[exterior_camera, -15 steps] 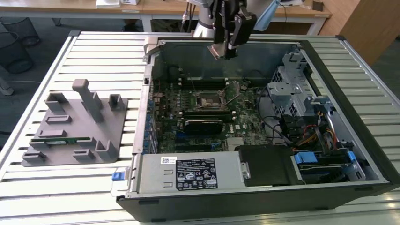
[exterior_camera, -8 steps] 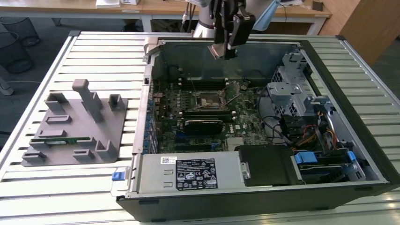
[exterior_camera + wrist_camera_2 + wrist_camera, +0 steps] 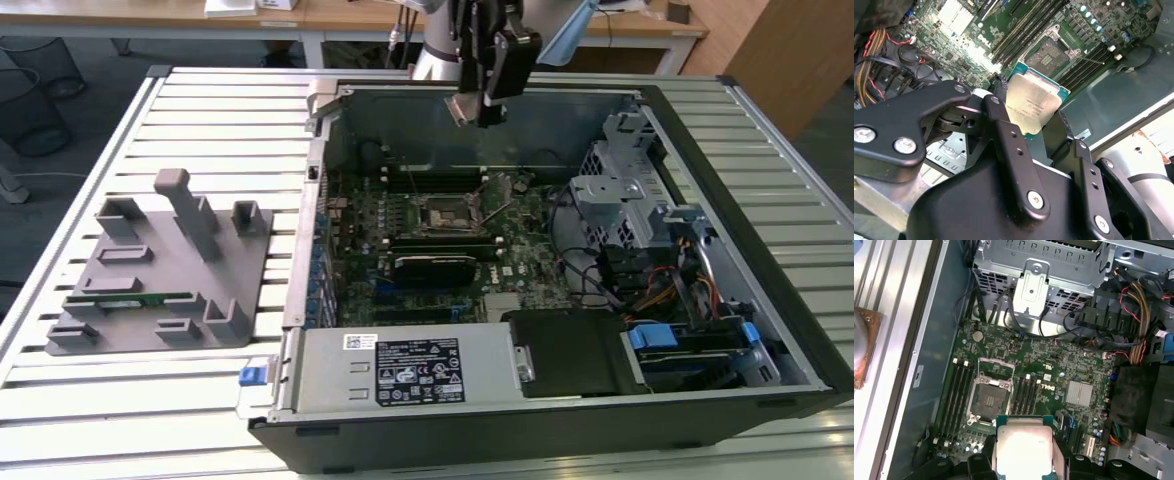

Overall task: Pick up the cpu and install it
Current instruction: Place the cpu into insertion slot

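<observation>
The pincer (image 3: 478, 112) hangs downward above the motherboard (image 3: 527, 218), clamped on the cpu (image 3: 1033, 106).

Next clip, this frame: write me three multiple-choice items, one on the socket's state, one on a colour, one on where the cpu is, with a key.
1. What state is the motherboard socket in?
A. Open and empty
B. Holding a chip
C. Covered by a cooler

2. What colour is the memory stick lying on the grey fixture?
A. Red
B. Green
C. Yellow

3. Where is the cpu?
A. Seated in the motherboard socket
B. Held in the gripper above the open computer case
C. Lying on the grey fixture

Key:
1 A, the first wrist view shows its bare contact bed with no chip in it.
2 B, the exterior view shows a thin green strip on the fixture.
3 B, both wrist views show it clamped in the gripper with the board beyond it.
</observation>
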{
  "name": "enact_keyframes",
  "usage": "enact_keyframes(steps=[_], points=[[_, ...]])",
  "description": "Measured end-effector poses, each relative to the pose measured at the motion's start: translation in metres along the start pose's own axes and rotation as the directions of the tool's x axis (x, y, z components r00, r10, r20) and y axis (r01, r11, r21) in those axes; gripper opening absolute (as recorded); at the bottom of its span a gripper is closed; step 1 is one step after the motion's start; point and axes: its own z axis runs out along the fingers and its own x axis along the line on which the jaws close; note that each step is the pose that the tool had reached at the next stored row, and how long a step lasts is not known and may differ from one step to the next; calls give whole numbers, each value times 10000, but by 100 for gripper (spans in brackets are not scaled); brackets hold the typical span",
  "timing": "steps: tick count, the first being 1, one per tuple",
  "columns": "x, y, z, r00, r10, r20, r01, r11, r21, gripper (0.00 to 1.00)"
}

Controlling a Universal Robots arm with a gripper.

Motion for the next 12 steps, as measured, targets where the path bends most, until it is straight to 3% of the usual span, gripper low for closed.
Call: enact_keyframes(steps=[12], points=[[0,0,3,9980,639,36,-639,9980,6,53]])
